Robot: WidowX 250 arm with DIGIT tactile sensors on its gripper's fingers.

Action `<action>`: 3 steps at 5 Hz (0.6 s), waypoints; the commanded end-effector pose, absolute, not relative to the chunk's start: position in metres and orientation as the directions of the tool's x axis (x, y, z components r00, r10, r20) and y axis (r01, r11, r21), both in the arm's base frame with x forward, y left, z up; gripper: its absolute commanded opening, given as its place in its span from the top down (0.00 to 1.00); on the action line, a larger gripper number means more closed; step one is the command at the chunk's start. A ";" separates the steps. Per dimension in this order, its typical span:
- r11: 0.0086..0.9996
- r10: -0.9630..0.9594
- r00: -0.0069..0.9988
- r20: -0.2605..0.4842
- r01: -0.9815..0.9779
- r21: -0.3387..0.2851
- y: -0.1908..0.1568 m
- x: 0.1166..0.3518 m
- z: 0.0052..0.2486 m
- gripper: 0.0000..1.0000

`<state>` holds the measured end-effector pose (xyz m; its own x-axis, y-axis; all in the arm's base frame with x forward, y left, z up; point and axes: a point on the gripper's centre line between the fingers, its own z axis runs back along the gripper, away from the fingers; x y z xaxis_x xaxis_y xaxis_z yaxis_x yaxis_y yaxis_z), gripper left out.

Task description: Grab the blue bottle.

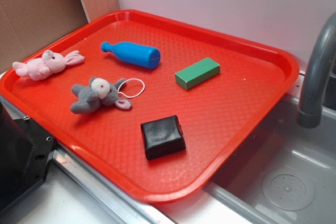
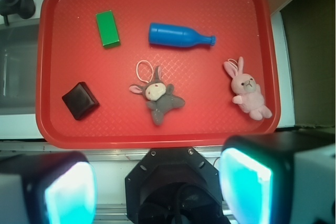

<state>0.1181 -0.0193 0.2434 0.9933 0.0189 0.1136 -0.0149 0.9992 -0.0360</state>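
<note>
Wide apart, the claw point(image 2: 157, 187) hangs well clear of the red tray point(image 2: 157, 135), its two pale-padded fingers point(image 2: 247, 182) filling the bottom corners of the wrist view with nothing between them. On the tray, the blue bottle point(image 1: 131, 54) lies on its side toward the back, neck pointing at the pink bunny point(image 1: 44, 65) that sits at the tray's edge. A green block point(image 1: 197, 73) rests beside the bottle's base end, apart from it. Nearer the front lies a grey plush toy point(image 1: 97, 95) with a white loop of string, and a black block point(image 1: 163, 136) sits by the front rim. A grey faucet point(image 1: 316, 72) rises over the sink point(image 1: 289, 182) next to the tray.
</note>
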 end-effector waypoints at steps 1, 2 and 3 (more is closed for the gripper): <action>0.999 0.019 0.993 0.114 -0.015 -0.036 -0.019 0.118 0.243 0.00; 1.000 -0.007 0.992 0.126 0.006 0.002 -0.021 0.152 0.240 0.00; 0.993 -0.120 0.983 0.136 0.119 0.022 -0.018 0.181 0.239 0.00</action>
